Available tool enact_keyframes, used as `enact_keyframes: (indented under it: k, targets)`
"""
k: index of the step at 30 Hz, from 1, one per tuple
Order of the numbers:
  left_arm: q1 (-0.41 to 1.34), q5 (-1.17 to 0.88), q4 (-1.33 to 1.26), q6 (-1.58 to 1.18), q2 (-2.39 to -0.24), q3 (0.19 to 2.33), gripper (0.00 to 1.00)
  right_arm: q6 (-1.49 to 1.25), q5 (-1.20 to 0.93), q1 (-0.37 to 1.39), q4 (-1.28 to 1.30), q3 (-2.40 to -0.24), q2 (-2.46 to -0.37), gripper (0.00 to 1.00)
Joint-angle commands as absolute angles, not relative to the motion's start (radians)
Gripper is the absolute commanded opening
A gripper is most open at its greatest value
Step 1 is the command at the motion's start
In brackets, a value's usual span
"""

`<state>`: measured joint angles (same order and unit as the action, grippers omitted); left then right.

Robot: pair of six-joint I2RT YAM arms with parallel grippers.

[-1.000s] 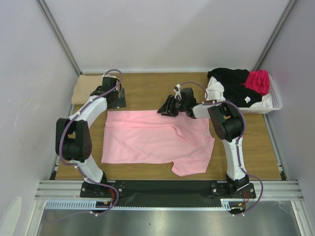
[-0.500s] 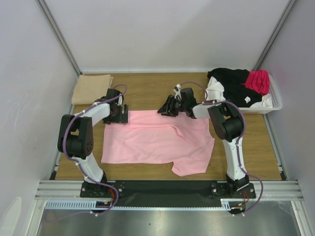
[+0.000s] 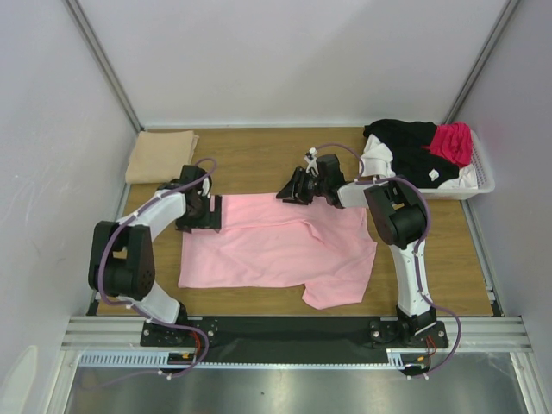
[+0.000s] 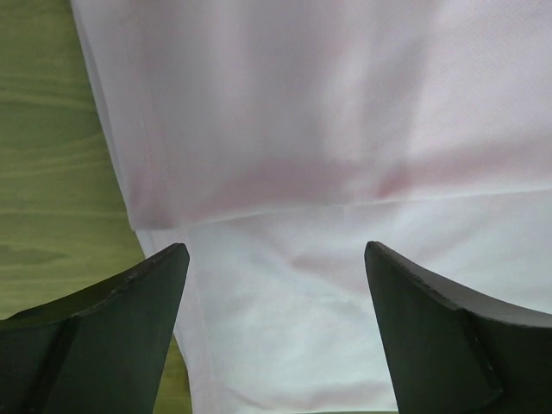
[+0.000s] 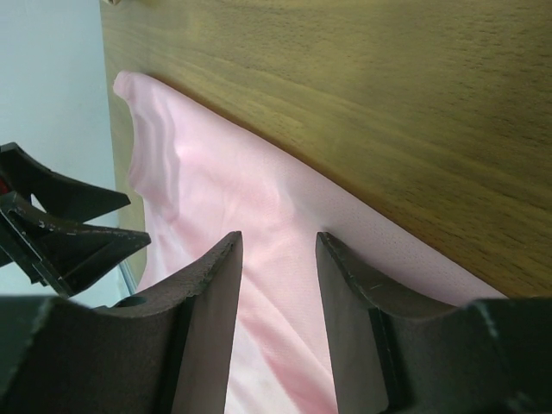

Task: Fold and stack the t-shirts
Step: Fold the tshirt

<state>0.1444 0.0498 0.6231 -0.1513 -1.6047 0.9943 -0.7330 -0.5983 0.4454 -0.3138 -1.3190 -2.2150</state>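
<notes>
The left end effector (image 4: 276, 248) has its jaws wide apart and holds nothing. It hangs low over the far left corner of the pink shirt (image 3: 276, 246). One finger is above the cloth's edge, where the wood begins, and the other is above the cloth. I judge it is placed like this so that it can close on that corner.

The right end effector (image 5: 278, 235) is at the far edge of the same shirt, near the middle. Its jaws are only partly apart and flat cloth shows through the gap, so it seems to pinch nothing. Two grips along one edge would let the arms lift that edge evenly and carry it over for a fold.

The pink shirt lies spread on the middle of the tabletop (image 3: 259, 155), with one sleeve sticking out at the near right. The tan shirt (image 3: 159, 155) lies folded in the far left corner, probably as the base of the stack. The basket (image 3: 485, 185) at the far right holds the black, white and magenta shirts, which look unfolded, so much of the task remains.
</notes>
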Motion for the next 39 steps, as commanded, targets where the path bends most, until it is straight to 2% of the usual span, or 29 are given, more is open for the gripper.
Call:
enact_keyframes:
  k: [1,9,13,21,27,39]
  targets:
    - [0.141,0.086,0.676,-0.187,-1.552,0.980,0.90,-0.690,-0.514,0.436,-0.198,-1.279,-2.241,0.47]
    - [0.141,0.023,0.680,-0.244,-1.519,1.120,0.88,-0.669,-0.520,0.434,-0.173,-1.282,-2.204,0.46]
    - [0.141,-0.031,0.534,-0.365,-1.511,1.141,0.89,-0.649,-0.522,0.434,-0.153,-1.289,-2.140,0.47]
    - [0.141,-0.152,0.229,-0.589,-1.675,1.120,0.88,-0.558,-0.564,0.430,-0.028,-1.325,-1.990,0.49]
    - [0.144,-0.212,0.068,-0.698,-1.775,1.138,0.86,-0.471,-0.529,0.402,0.093,-1.250,-1.869,0.50]
    - [0.146,-0.212,-0.027,-0.721,-1.819,1.085,0.86,-0.410,-0.505,0.394,0.138,-1.080,-1.871,0.47]
